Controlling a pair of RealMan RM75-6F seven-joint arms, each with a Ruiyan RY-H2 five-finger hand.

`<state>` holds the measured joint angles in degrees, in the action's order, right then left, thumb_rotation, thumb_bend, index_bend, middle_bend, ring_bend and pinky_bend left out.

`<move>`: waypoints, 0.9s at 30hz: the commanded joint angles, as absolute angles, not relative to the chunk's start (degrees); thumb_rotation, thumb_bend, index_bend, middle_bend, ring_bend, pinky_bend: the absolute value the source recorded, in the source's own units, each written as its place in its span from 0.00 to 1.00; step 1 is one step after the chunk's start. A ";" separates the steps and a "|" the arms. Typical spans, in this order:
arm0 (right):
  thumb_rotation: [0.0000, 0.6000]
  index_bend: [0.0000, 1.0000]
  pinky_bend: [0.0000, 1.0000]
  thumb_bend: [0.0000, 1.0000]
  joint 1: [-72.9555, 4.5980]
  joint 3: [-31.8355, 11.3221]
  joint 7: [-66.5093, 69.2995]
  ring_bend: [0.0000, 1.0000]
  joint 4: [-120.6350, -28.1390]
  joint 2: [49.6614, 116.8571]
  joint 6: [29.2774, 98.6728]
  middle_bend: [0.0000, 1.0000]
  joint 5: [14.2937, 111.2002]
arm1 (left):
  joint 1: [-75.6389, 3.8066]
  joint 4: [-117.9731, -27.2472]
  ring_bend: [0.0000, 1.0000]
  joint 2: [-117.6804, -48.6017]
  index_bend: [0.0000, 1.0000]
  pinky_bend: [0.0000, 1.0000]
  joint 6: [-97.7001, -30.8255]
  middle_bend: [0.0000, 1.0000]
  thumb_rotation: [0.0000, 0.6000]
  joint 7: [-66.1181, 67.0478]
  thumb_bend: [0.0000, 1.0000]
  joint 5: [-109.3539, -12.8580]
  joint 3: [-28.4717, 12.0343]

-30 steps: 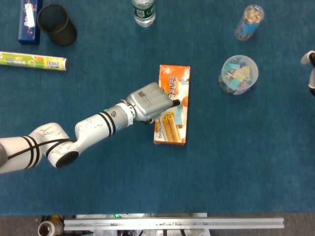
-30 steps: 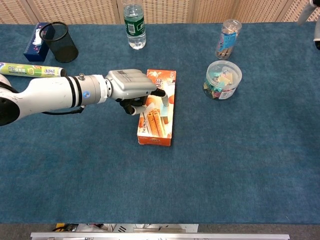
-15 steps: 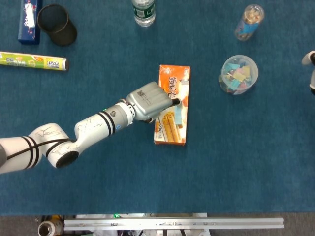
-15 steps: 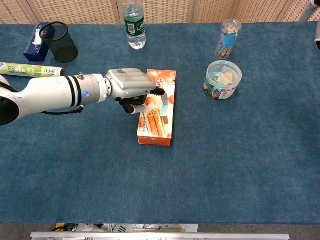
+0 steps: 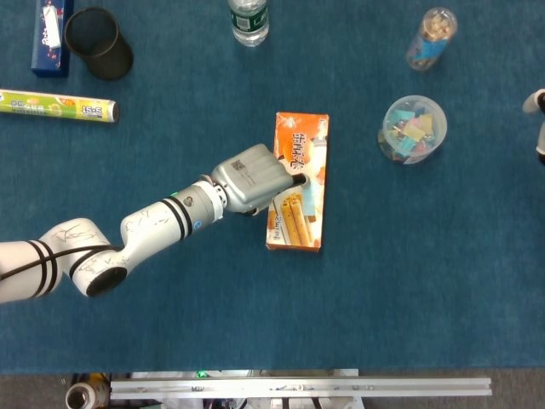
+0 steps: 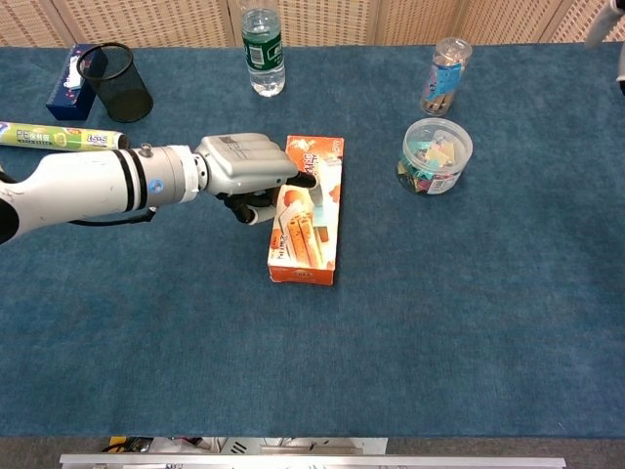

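The orange snack box (image 5: 298, 181) is lying flat on the blue tabletop (image 5: 409, 281), near the middle of the scene, its long axis running from twelve to six o'clock. It is being overhung along its nine o'clock edge by the left hand (image 5: 253, 177): fingers are being laid over the printed top face while the thumb appears to be tucked low against the side wall, as seen in the chest view (image 6: 249, 173). The hand is not being closed on the box in the grip that a flat carton resting on cloth would call for, since only its edges are offering purchase. The box is not being raised off the cloth.

At about two o'clock from the box, a clear tub of coloured clips (image 5: 412, 129) is being left untouched, with a slim clear jar (image 5: 430, 37) beyond it. A water bottle (image 5: 249, 20) is standing at twelve o'clock. Toward ten o'clock, a yellow-green roll box (image 5: 58, 106), a black mesh cup (image 5: 99, 43) and a blue carton (image 5: 49, 36) are being kept close together.

Only a sliver of the right hand (image 5: 536, 123) is showing at the three o'clock border; its state cannot be told.
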<state>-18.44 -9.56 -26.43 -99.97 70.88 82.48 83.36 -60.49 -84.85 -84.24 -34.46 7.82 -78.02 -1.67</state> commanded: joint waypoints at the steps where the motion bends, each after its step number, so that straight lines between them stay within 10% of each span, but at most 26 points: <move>1: 1.00 0.46 1.00 0.75 -18.39 -9.60 -26.44 1.00 -100.08 70.81 82.61 0.88 83.48 | -60.48 -84.61 1.00 -84.47 0.21 0.97 -34.30 1.00 1.00 7.93 0.70 -77.72 -1.66; 22: 1.00 0.46 1.00 0.75 -17.30 -9.94 -25.58 0.99 -100.90 68.99 83.47 0.88 83.21 | -55.73 -90.61 0.98 -78.18 0.18 0.92 -42.74 0.96 1.00 6.56 0.69 -78.06 -2.56; 27: 1.00 0.46 1.00 0.56 -16.41 -9.85 -23.93 0.90 -100.58 67.71 83.11 0.84 81.50 | -50.29 -91.04 0.82 -74.96 0.15 0.86 -50.19 0.82 1.00 4.45 0.66 -78.18 -2.05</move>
<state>-16.65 -9.88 -24.27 -100.70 67.99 83.23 81.85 -52.79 -90.61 -76.68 -47.26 5.64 -78.01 -2.31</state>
